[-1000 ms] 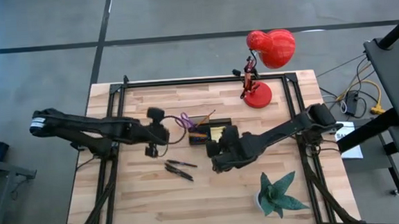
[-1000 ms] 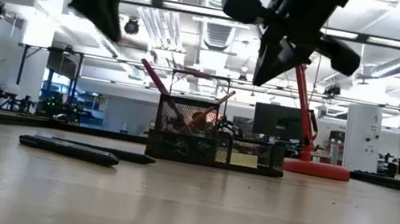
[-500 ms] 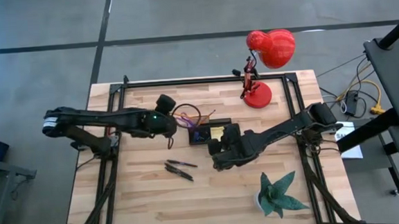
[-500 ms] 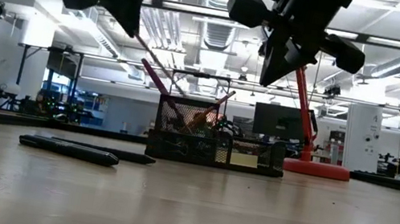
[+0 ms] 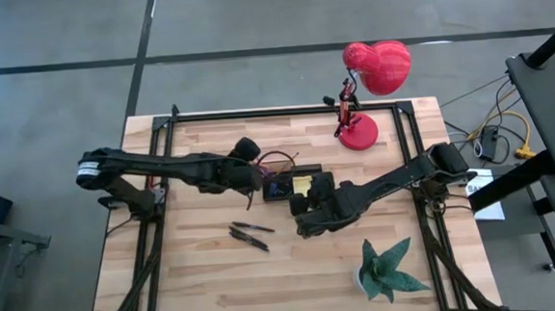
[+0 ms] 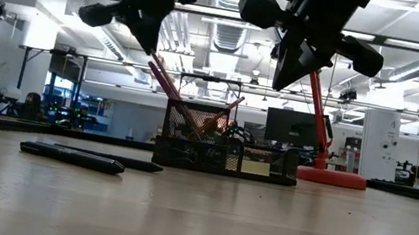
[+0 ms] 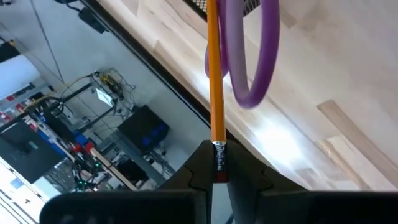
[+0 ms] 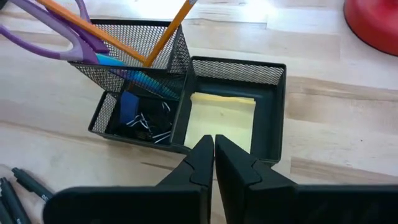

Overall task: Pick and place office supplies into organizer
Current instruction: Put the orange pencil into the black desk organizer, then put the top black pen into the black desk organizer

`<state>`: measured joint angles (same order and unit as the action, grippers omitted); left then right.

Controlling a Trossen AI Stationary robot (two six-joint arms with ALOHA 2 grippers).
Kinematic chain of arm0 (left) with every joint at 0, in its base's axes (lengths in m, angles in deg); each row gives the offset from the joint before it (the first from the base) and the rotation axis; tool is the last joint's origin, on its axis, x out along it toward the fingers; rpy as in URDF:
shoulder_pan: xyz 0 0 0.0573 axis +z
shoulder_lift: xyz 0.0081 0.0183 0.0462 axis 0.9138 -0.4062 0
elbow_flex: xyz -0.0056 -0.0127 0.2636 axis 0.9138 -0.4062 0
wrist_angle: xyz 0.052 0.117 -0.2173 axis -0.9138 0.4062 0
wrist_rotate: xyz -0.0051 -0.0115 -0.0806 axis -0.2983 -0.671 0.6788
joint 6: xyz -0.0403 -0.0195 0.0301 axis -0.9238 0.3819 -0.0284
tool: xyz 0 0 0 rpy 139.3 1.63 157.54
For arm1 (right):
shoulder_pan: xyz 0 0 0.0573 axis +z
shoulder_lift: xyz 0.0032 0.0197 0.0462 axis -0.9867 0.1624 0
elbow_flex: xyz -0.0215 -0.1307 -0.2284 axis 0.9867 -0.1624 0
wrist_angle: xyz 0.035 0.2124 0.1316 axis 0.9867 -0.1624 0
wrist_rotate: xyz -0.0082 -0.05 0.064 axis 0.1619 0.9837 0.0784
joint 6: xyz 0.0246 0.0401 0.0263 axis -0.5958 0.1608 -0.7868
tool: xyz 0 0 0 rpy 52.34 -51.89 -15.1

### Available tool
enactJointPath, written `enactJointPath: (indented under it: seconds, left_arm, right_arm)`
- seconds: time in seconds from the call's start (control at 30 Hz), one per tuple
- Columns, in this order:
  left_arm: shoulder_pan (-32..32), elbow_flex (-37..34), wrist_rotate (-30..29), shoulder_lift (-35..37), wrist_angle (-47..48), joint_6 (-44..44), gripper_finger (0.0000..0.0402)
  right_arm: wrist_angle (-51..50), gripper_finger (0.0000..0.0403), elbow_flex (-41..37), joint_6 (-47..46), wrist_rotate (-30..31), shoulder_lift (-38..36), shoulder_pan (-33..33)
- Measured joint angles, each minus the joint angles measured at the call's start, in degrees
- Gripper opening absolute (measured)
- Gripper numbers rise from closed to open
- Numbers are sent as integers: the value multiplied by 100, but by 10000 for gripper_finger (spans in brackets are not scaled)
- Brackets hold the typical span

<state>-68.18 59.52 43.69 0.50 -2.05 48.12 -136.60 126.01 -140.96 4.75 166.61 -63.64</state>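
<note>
The organizer is a black mesh tray in the middle of the table. Its tall cup holds purple-handled scissors and an orange pencil. A yellow sticky-note pad lies in the square compartment. My left gripper is shut on another orange pencil, just left of the cup. That pencil's far end reaches into the cup. My right gripper hangs shut above the organizer's near side, touching nothing. Three dark pens lie on the table. My left gripper pinches the orange pencil by its eraser end between the two fingertips. The fingers come slanting down from the table's left and lie along the pencil. The pencil runs straight on from them, clear of the table, slanting down past the purple scissor loop into the cup.
A red desk lamp stands at the far right and a green paper plant at the near right. Bare wood lies between the pens and the table's near edge. The small low compartment holds dark clips.
My left gripper has moved toward the table's right, toward the organizer, and rolled its wrist, carrying the orange pencil. The pencil's free end has come to the cup beside the scissors.
</note>
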Motion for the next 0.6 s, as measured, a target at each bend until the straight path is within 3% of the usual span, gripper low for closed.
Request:
enactJointPath:
  seconds: [0.33,0.47,0.6]
  left_arm:
    - [0,44,-38,-326,-32,206,29]
    - [0,38,-57,-346,-479,411,32]
    - [-4,31,-476,-311,-1089,755,33]
  right_arm:
    - [-1,9,-27,63,0,-2,0]
    - [-4,9,-41,93,0,-2,0]
    - [-5,9,-46,174,0,-2,0]
